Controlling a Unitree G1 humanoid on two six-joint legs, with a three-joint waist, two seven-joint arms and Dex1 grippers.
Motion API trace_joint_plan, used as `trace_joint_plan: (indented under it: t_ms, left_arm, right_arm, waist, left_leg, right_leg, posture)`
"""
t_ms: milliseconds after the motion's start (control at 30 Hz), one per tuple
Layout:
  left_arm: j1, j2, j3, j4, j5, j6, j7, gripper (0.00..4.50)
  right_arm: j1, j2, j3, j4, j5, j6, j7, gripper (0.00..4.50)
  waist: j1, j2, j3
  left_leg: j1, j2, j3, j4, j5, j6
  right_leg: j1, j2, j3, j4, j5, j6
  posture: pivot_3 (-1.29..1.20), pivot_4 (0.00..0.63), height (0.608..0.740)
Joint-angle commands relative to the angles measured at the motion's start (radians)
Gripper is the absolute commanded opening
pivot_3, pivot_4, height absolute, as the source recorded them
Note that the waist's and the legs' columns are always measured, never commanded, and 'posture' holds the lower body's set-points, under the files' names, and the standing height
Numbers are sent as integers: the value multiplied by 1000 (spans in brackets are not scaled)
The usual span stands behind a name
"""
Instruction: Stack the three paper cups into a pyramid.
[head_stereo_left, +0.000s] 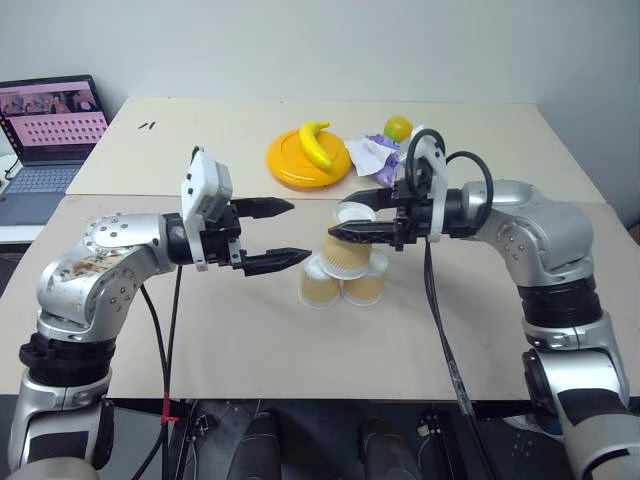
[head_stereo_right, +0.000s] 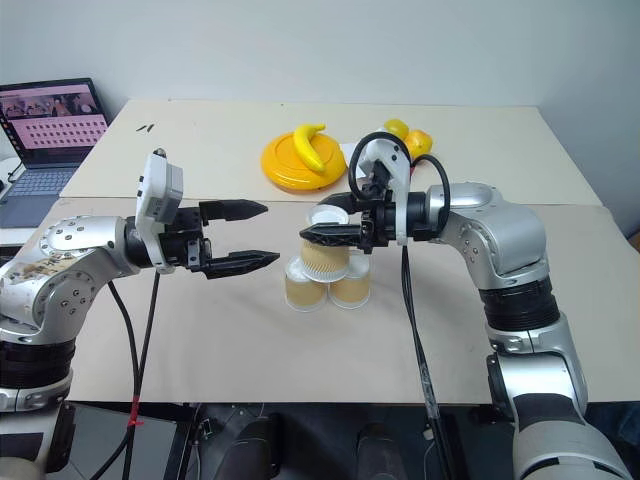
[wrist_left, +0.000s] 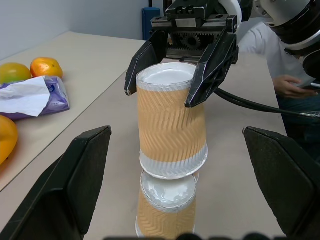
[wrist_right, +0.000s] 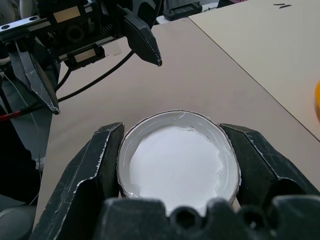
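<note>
Left eye view, contents by size.

Table (head_stereo_left: 250, 350): flat, matte beige board under both my arms; a plain level face, which is why the cups stand steady on it.

My left gripper (head_stereo_left: 268, 234): two black tapered fingers spread wide, nothing between them, pointing across at the stack from just beside it. I judge it waits there as a guard, clear of the cups.

My right gripper (head_stereo_left: 352, 222): black fingers flanking the top cup (wrist_left: 171, 122) at its upper end. In the left wrist view the pads lie against or a hair off the rim; I cannot tell whether I am gripping or letting go. Held from the side so the cup's lower rim can settle.

Plate (head_stereo_left: 290, 165): round, glossy yellow-orange, beyond my right gripper, well apart from the cups, with a curved yellow banana (head_stereo_left: 317, 143) on it. Not part of the job.

The three paper cups: tan ribbed card sides, tapered, white round bases, all upside down. Two base cups (head_stereo_left: 341, 284) stand side by side, touching, directly below my right gripper; the top cup rests across them, leaning slightly. The pyramid looks formed, pending release.

Purple packet (wrist_left: 35, 97) with white tissue, and round orange and yellow fruit (wrist_left: 46, 67): beyond the cups, idle.
</note>
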Motion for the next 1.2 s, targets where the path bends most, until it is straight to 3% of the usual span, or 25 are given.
trace_joint_plan:
  t_ms: [33, 800, 900, 1033, 1200]
  left_arm:
    - [-20, 7, 16, -32, -12, 5, 11, 4500]
    - [-45, -22, -22, -2, 3, -8, 16, 4500]
    - [-44, -13, -14, -1, -1, -3, 10, 4500]
    - [-4, 34, 29, -26, -35, 2, -38, 4500]
    - [84, 99, 77, -59, -64, 69, -17, 4500]
  right_arm:
    - [-19, 4, -19, -21, 1, -25, -4, 4460]
    - [-124, -118, -125, -84, 84, 58, -4, 4460]
    - [-109, -183, -141, -69, 68, 18, 42, 4460]
    - [-13, -356, -185, -62, 53, -49, 176, 4460]
    - [241, -536, -309, -63, 52, -95, 293, 4460]
  waist:
    - [0, 0, 0]
    - [1, 0, 0]
    - [1, 0, 0]
    - [11, 0, 0]
    - [17, 0, 0]
  left_leg:
    - [0, 0, 0, 0, 0, 0]
    - [0, 0, 0, 0, 0, 0]
    - [0, 0, 0, 0, 0, 0]
    - [-1, 0, 0, 0, 0, 0]
    - [-1, 0, 1, -1, -1, 1]
  right_leg:
    - [0, 0, 0, 0, 0, 0]
    - [0, 0, 0, 0, 0, 0]
    - [0, 0, 0, 0, 0, 0]
    - [0, 0, 0, -2, 0, 0]
    - [-1, 0, 0, -2, 0, 0]
  posture:
    - [0, 150, 732]
    - [0, 150, 732]
    - [0, 150, 732]
    - [0, 150, 732]
    - [0, 150, 732]
